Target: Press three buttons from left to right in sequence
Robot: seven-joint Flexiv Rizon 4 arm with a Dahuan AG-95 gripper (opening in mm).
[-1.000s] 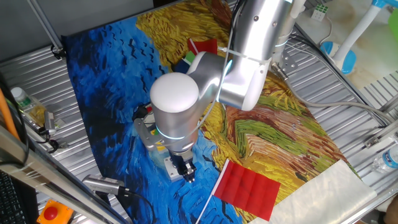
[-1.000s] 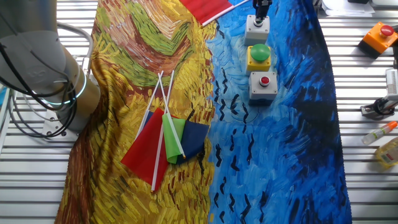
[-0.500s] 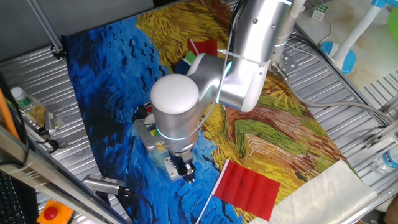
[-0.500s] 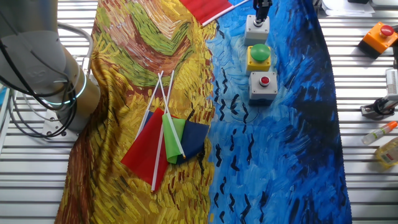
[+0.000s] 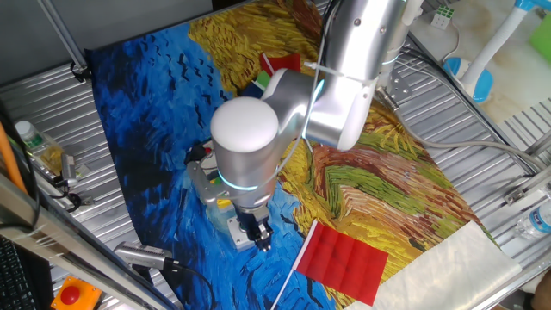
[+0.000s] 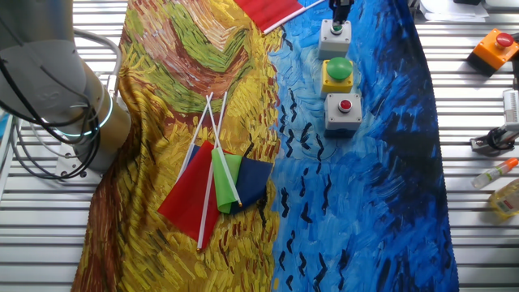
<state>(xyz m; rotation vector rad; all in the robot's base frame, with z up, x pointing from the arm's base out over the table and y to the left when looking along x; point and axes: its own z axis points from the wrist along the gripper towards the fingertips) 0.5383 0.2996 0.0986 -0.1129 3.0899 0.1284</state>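
Three button boxes stand in a row on the blue part of the cloth. In the other fixed view these are the grey box with a small red button (image 6: 344, 109), the yellow box with a large green button (image 6: 338, 71) and the grey box with a small green button (image 6: 336, 34). My gripper (image 6: 340, 10) hangs just above the small green button, apart from it, its fingertips together as one narrow dark tip holding nothing. In one fixed view the gripper (image 5: 259, 236) is over that grey box (image 5: 236, 231), and my arm hides most of the row.
Coloured flags on white sticks (image 6: 217, 180) lie on the yellow part of the cloth. A red flag (image 5: 343, 260) lies close to the gripper. An orange box with a red button (image 6: 495, 47) and small bottles (image 6: 496, 172) sit on the metal table beside the cloth.
The gripper has lifted slightly off the grey box, so its small green button now shows below the tip. The boxes and flags have not moved.
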